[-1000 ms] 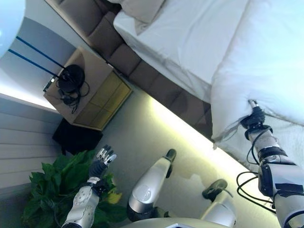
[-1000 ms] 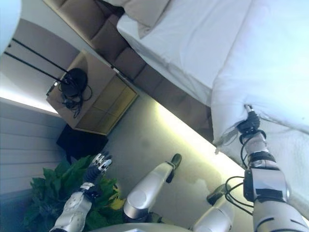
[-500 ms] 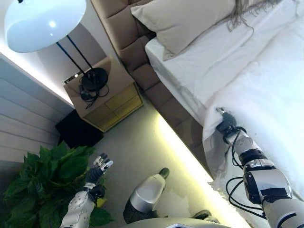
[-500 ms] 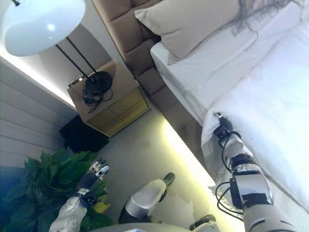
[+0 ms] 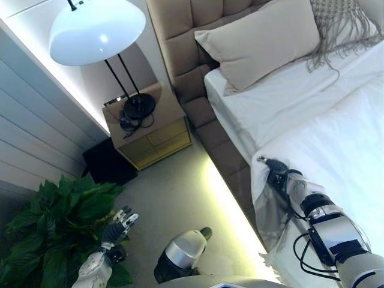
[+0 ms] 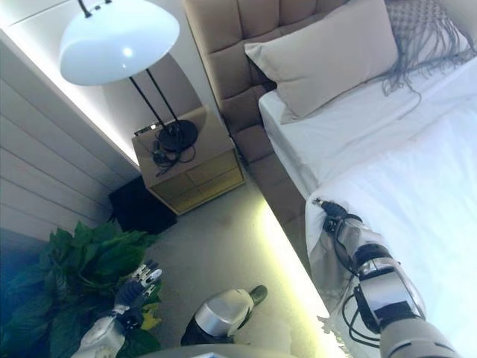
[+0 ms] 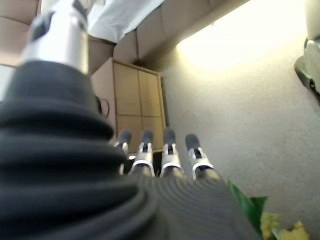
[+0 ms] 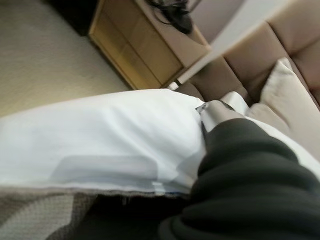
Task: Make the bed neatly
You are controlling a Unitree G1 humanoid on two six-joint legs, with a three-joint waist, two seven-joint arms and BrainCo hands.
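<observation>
- Two hands are recorded: the left hand [image 5: 122, 221] is held low over the carpeted floor [image 5: 174, 192], beside a green plant [image 5: 54, 228], with its fingers straight and spread and nothing in them.
- The right hand [image 5: 277, 175] is seen at the near side edge of the bed [image 5: 282, 114], with the white duvet [image 5: 336, 150] gathered around it. In the right wrist view a finger tip shows at the cloth's edge, and the fingers are clasped on the duvet.
- The duvet's corner is noted hanging over the bed's side just below the right hand, down towards a lit strip along the bed base; the rest of the duvet is spread across the mattress on the far side of the hand.
- A band of white sheet [image 5: 264, 102] is left bare between the duvet's upper edge and a beige pillow [image 5: 264, 42], which is set against the padded headboard [image 5: 186, 36]. A fringed throw [image 5: 342, 24] is seen beside the pillow.
- Open floor is recorded between the bed's side and a wooden nightstand [image 5: 150, 129], which stands by the headboard and carries a lamp [image 5: 99, 33].
</observation>
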